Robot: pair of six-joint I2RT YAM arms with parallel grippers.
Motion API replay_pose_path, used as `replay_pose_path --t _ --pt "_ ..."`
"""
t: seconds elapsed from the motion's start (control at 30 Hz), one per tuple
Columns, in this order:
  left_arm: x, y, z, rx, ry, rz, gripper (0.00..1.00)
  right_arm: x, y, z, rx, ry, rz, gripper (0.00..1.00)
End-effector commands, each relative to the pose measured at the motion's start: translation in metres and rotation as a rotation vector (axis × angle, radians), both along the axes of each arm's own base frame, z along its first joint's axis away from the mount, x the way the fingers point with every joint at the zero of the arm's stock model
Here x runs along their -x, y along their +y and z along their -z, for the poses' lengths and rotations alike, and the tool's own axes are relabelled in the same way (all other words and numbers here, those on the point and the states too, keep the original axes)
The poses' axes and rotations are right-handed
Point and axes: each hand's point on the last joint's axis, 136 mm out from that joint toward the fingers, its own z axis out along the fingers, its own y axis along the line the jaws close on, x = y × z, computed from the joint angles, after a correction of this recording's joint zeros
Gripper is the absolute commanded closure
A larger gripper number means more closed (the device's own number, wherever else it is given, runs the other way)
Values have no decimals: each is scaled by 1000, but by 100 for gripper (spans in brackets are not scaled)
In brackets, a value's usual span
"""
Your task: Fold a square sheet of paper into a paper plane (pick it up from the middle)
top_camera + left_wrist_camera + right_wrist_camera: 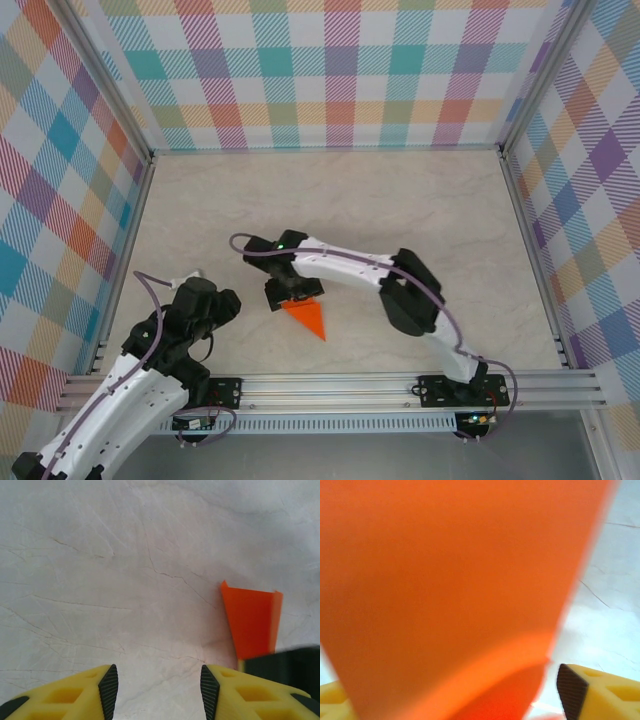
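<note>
The square sheet of paper, folded into a bright orange pointed paper plane (308, 318), lies on the table with its tip toward the near right. My right gripper (290, 297) hangs over its wide end. In the right wrist view the orange paper (450, 580) stands close up between the spread fingers, and the right pad (570, 692) is just clear of its edge. My left gripper (215, 305) sits to the paper's left, open and holding nothing (159, 690). Its camera sees the paper's wide end (252, 622) ahead on the right.
The pale marble table top (400, 200) stretches far back and to the right. Checked walls close in three sides. An aluminium rail (340, 385) with the arm bases runs along the near edge. The right arm (400, 290) arches across the middle.
</note>
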Motion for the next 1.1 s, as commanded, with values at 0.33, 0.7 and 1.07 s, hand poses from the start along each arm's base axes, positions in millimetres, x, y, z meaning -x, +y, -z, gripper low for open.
replay_pose_path --t 0.33,0.7,1.07 --pt "-23 -90 11 317 90 251 38 22 -42 -33 -622 73 111 57" --pt "-33 -107 36 311 228 269 34 48 -3 -24 -760 244 -46 84" --pt "-36 -106 50 263 288 266 29 32 -12 18 -642 204 -11 83"
